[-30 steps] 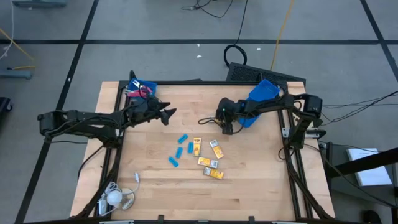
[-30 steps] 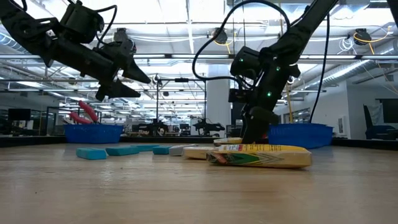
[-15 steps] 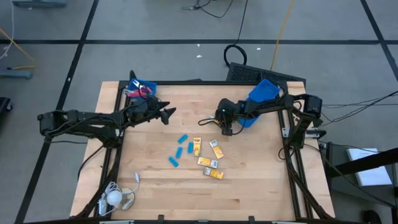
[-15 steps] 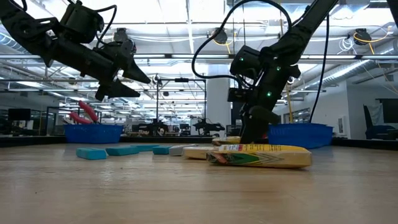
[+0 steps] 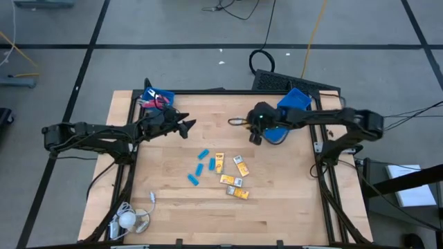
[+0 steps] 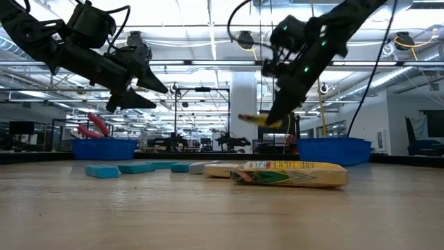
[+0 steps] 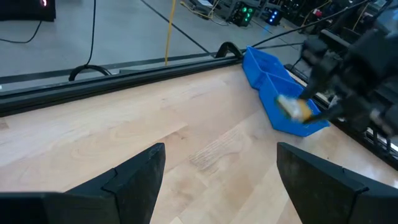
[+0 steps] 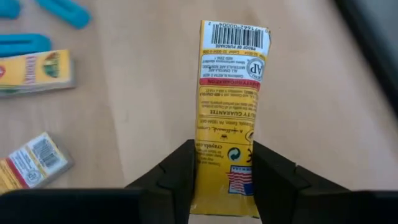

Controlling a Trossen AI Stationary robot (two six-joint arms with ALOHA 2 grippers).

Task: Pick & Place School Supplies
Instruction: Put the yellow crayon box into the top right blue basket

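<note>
I see the right gripper [image 8: 224, 171] clenched on a yellow packet [image 8: 230, 106], lifted off the table [image 5: 291, 200] right of centre in the high view, beside the right blue bin [image 5: 291, 104]. The left gripper [image 5: 185, 127] hangs with its fingers spread, grasping nothing, left of centre. Below them I count four blue pieces [image 5: 200, 166] and four more packets [image 5: 234, 178] lying mid-table. Red-handled scissors [image 5: 150, 104] sit in the left blue bin [image 5: 165, 95], upper left; their number I cannot tell. A white round object [image 5: 127, 220] sits lower left.

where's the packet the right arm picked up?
In the right pincer, the yellow packet is lifted above the table, beside the right-hand blue bin.
</note>
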